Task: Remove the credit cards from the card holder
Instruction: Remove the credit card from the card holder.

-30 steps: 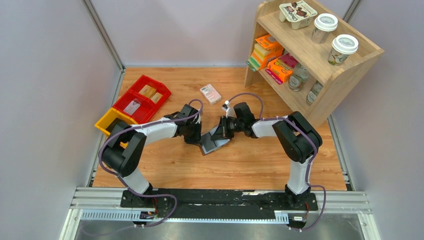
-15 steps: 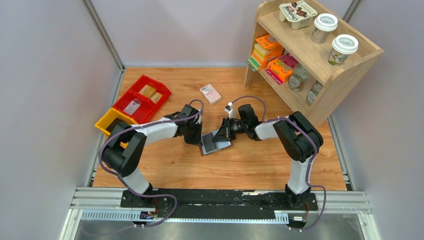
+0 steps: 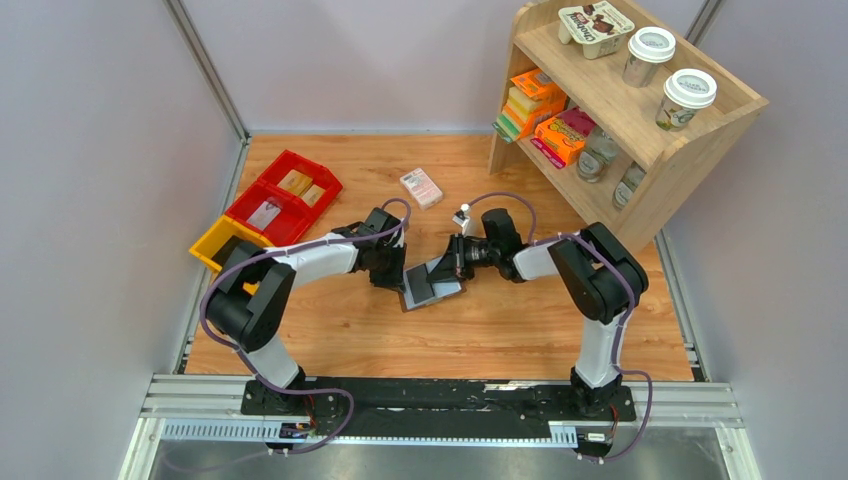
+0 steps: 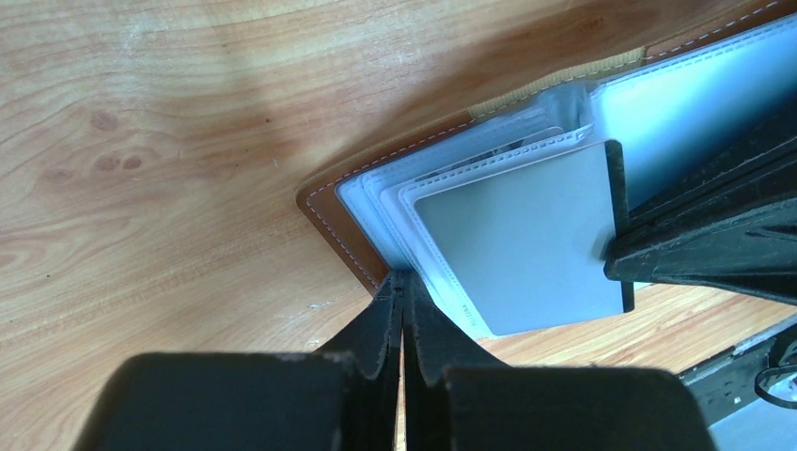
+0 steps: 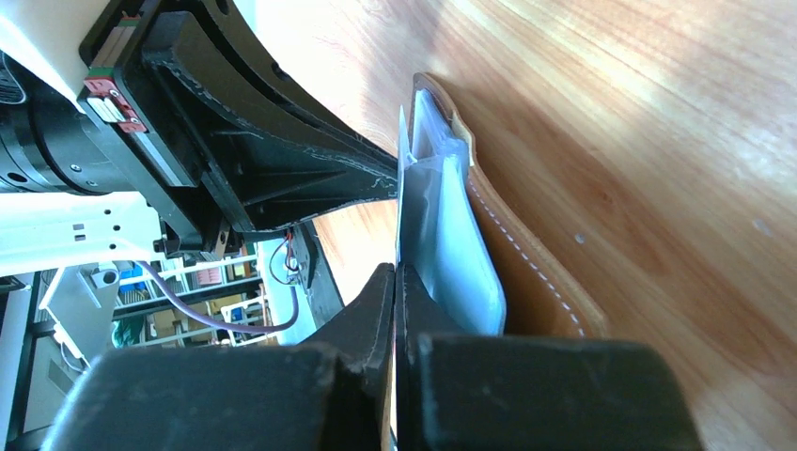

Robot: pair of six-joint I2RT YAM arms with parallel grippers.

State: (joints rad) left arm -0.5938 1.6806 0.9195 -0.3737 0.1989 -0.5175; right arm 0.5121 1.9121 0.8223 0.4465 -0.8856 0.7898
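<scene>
- The card holder (image 3: 432, 284) lies open on the wooden table (image 3: 500, 335), around the middle of it, between the two grippers. Its brown leather cover is down on the wood and the pale pockets face up.
- The left gripper (image 4: 401, 293) is low at the left corner of the card holder. Its fingers (image 4: 376, 327) are pressed together, and their tips pinch the corner where the clear sleeves (image 4: 374, 202) meet the leather edge.
- The right gripper (image 5: 395, 282) comes from the opposite side. Its fingers (image 5: 362, 315) are also pressed together, with only a thin line between them, and they pinch the edge of a pale grey credit card (image 4: 517, 240).
- In the left wrist view this card is still mostly inside the top sleeve, and its far edge shows as a dark strip above and below the right gripper's finger.
- In the right wrist view the pinched edge stands up thin and white just above the blue-grey pockets.
- A pink-and-white box (image 3: 421, 187) lies on the table behind the grippers, apart from them.
- Red bins (image 3: 285, 197) and a yellow bin (image 3: 213, 243) are at the left side of the table.
- A wooden shelf (image 3: 685, 165) is at the back right, with two lidded cups (image 3: 689, 95) on top.
</scene>
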